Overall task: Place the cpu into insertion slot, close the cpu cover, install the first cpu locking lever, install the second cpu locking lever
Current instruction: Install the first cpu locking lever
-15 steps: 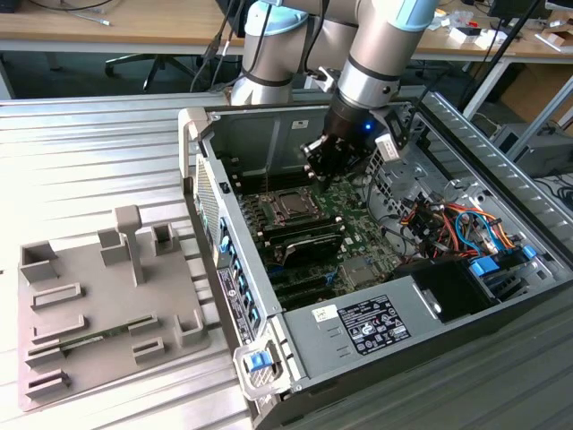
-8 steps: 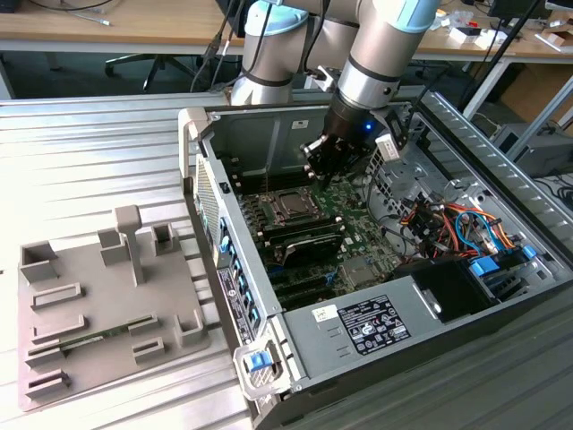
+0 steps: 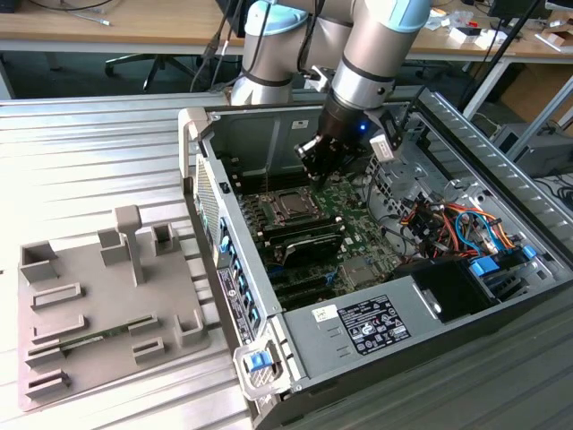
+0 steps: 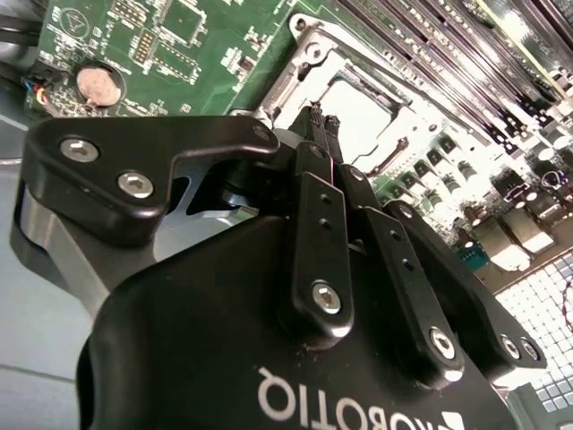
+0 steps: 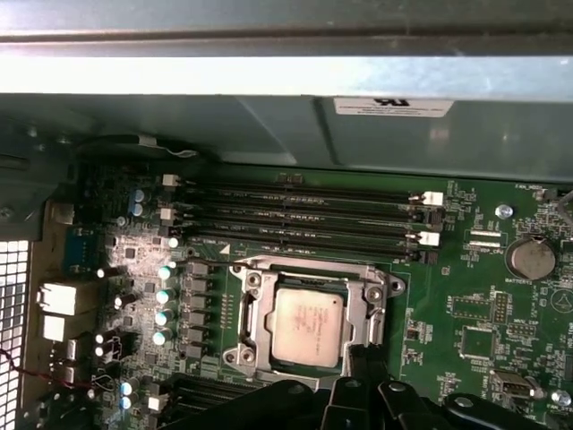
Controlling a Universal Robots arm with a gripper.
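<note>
I see the cpu (image 5: 307,325) seated in its socket on the motherboard (image 5: 466,305), with the cpu cover (image 5: 255,313) lying flat around it. My gripper (image 4: 323,118) hovers just beside the socket's edge, fingers pressed together, gripping nothing.

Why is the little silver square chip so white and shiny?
In the second wrist view, light glares off the small flat silver-grey metal cpu, washing its top white; in the first wrist view it looks duller; in the exterior view the ribbed grey metal table is bright, the open computer case dimmer inside.
</note>
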